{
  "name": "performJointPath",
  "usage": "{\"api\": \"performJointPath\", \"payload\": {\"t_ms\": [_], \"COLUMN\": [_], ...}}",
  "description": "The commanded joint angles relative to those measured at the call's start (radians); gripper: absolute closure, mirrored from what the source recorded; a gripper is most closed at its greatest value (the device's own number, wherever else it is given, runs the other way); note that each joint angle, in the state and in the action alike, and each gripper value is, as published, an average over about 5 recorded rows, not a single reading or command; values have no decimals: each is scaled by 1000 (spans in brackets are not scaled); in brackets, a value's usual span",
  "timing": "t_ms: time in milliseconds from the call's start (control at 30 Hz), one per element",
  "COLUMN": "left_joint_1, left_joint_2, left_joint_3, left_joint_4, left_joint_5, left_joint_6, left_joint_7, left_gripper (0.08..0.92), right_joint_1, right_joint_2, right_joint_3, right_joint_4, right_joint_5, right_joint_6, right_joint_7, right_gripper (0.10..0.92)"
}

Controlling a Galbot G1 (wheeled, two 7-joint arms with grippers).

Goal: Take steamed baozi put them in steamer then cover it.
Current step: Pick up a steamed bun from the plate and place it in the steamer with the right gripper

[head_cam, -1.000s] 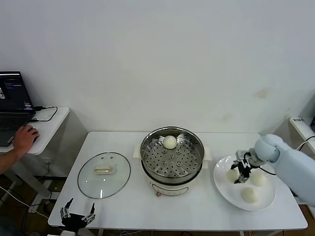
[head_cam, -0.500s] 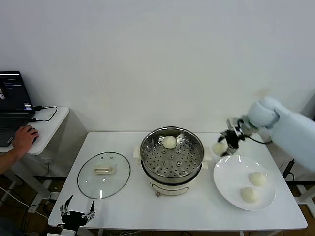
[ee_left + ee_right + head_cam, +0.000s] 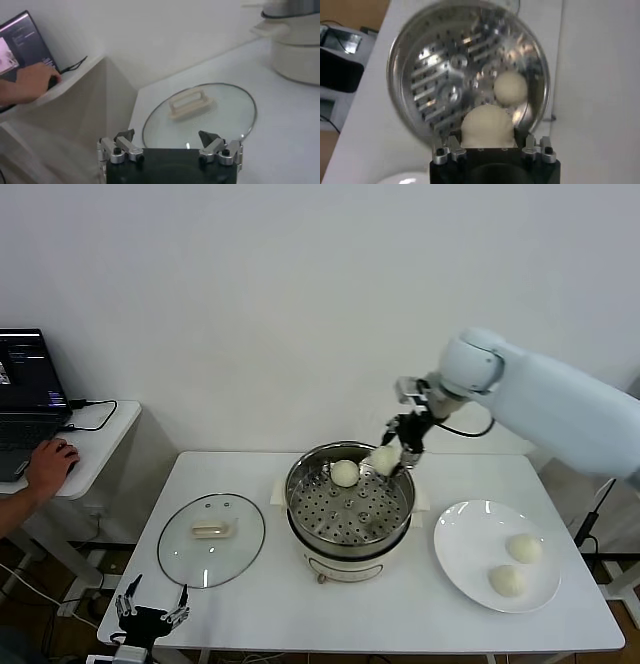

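Even, bright indoor light fills the head view — shadows under the steamer point(image 3: 349, 506) and plate point(image 3: 497, 555) are faint and soft. The wall point(image 3: 300, 304) reads flat white. In the right wrist view the perforated tray point(image 3: 455, 85) throws sharp glints — the scene there looks soft. The glass lid point(image 3: 200, 115) carries mild reflections.
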Motion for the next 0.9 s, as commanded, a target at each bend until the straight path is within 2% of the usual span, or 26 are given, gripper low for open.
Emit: {"api": "performJointPath", "payload": {"t_ms": [33,367,900], "left_joint_1": [0,-13,-25], "left_joint_2": [-5,-3,5], "left_joint_3": [-1,0,3], "left_joint_4": [-3,13,32], "left_joint_5": [-3,-12,-16], "left_joint_6": [1,3,0], "left_joint_7": [0,-4,1], "left_gripper": [177,177,177], "right_joint_1": [21,-69,-142], "right_joint_2": [169,277,347], "right_joint_3": [-53,-68,-74], "right_joint_4": [-76,-159,-254], "right_joint_5": [49,11,-50], "right_joint_6": [-20,-17,-23], "right_joint_7": [2,19,59], "right_gripper": [381,380,381]}}
